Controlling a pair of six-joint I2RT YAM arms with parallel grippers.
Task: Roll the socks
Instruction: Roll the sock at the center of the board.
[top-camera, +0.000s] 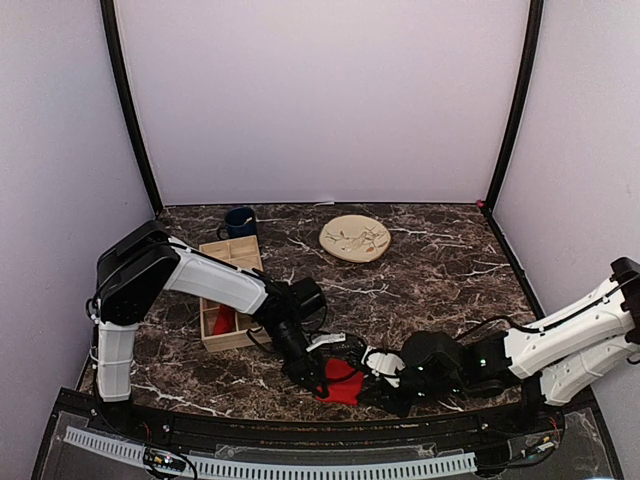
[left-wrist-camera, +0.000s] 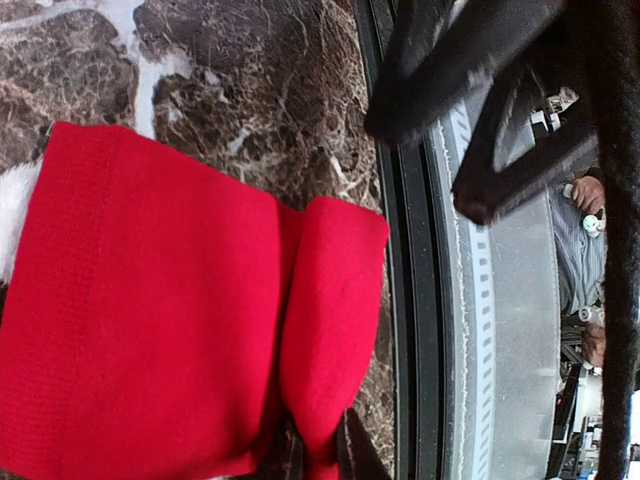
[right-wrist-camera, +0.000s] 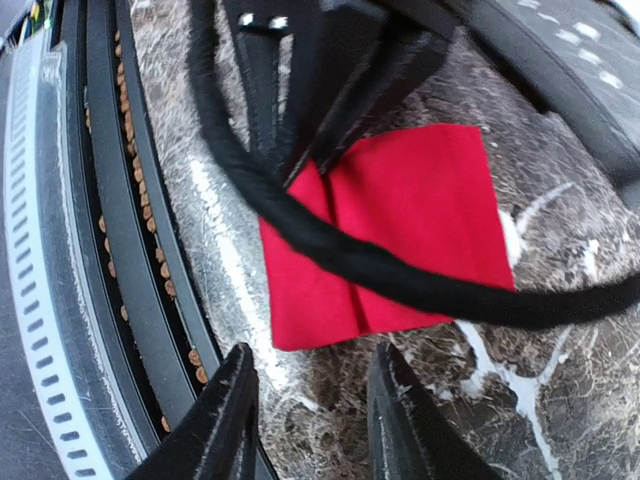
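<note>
Across the dark marbled table (top-camera: 440, 270), the left arm (top-camera: 215, 280) and the right arm (top-camera: 570, 335) are stretched toward the middle of the near edge. At the left, a wooden compartment box (top-camera: 228, 343) is set, with a beige plate (top-camera: 355, 258) farther back near the centre and a dark blue mug (top-camera: 240, 222) just behind the box. A red sock (left-wrist-camera: 150, 320) is laid flat and folded on the marble close to the front rail, and a second red sock (top-camera: 222, 322) is tucked into a near compartment of the box. The rolled edge of the folded sock is pinched between the closed fingers of the left gripper (left-wrist-camera: 322, 455). The right gripper (right-wrist-camera: 312, 355) is held just beside that sock, its fingers parted with the end of the sock seen between their tips.
</note>
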